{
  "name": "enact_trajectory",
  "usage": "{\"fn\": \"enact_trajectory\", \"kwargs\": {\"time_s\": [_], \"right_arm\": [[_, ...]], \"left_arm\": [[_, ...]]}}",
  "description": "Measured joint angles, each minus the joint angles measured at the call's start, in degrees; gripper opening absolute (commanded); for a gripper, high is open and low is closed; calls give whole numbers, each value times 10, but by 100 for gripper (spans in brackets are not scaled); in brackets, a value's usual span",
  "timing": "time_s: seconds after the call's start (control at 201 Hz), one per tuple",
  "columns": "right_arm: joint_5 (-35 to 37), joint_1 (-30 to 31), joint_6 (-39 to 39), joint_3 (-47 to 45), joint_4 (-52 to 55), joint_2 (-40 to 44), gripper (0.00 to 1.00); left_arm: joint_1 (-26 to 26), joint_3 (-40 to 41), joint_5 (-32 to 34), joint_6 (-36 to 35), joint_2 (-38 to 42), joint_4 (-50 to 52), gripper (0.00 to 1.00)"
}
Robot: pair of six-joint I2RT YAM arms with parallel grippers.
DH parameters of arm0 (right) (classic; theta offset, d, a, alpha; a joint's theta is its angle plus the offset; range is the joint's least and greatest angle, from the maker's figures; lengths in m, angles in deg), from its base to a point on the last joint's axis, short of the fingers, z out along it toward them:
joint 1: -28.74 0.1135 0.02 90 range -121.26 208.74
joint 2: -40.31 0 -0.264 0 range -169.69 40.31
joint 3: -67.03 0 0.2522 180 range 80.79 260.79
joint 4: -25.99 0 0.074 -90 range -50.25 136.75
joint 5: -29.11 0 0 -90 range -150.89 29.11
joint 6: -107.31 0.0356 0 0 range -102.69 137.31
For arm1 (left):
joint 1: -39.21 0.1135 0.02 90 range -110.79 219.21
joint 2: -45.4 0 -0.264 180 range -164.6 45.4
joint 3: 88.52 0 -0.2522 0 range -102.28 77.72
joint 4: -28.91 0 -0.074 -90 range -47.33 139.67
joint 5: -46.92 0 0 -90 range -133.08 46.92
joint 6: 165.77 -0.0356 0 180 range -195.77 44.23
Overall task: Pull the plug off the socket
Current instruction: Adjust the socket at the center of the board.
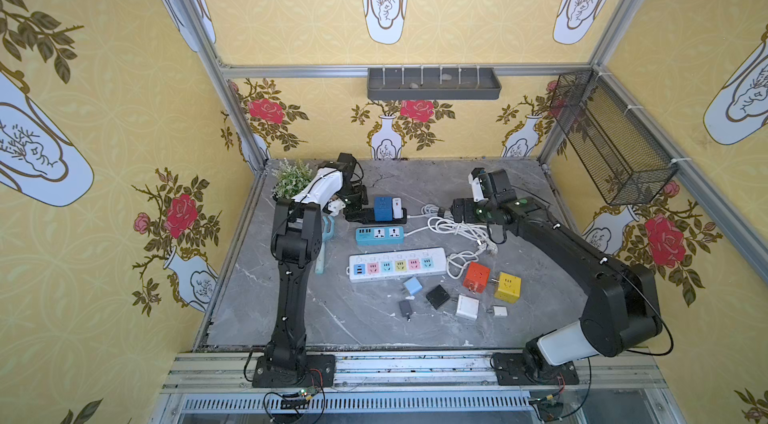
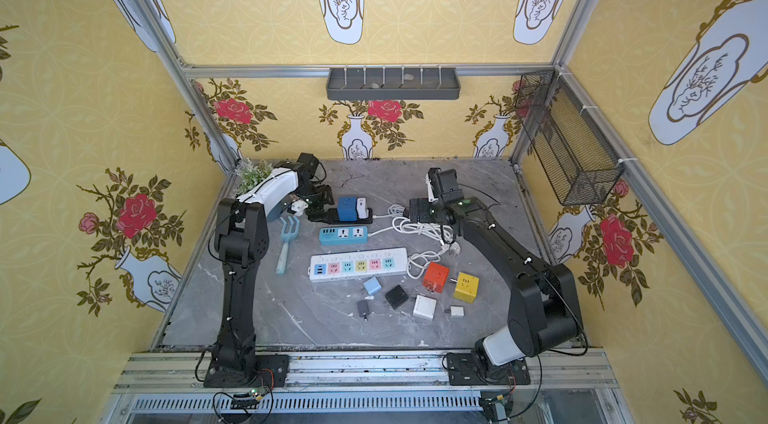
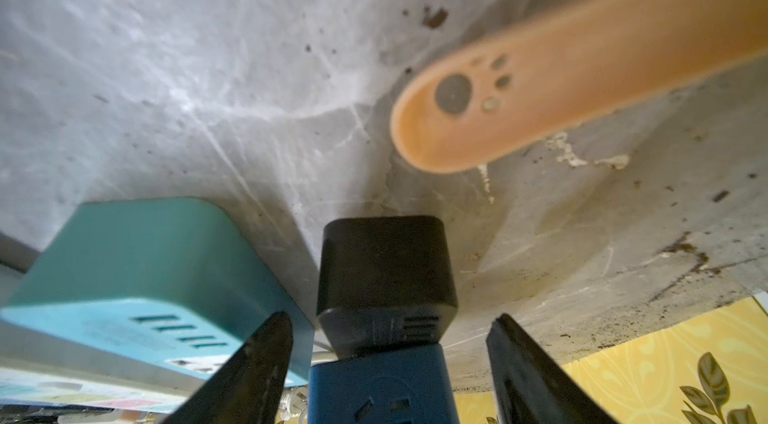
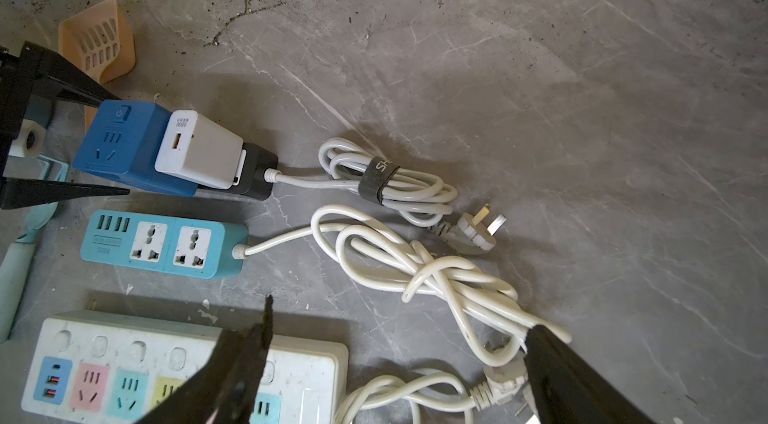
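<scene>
Three power strips lie on the table: a black strip, a teal strip and a long white strip. Two plugs sit in the black strip: a blue cube and a white charger.

Seven loose plugs: orange cube, yellow cube, light blue plug, black plug, dark grey plug, square white plug, tiny white plug.

Three white cords: strapped cord, knotted cord, loose cord.

One plant, one fork, one scoop. Two arms: left arm, right arm.
</scene>
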Motion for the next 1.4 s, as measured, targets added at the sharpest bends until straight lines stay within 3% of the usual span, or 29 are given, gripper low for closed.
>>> {"fn": "enact_trajectory", "kwargs": {"time_s": [0.229,0.558,0.876,1.399], "right_arm": [[-3,-2,-17,-4,-32,-7,98],[-19,-2,-25,-14,-52,-8,99],[-93,-5,-90,-11,-105,-33,98],[-245,-28,-204,70,-103,-132,94]], "left_arm": [[-5,-36,-1,-1,-32,19,68],[-8,-48,-3,-2,-46,30,41],[-21,-51,0,-11,-48,38,20],[-35,-50,-1,-24,-48,41,9]]}}
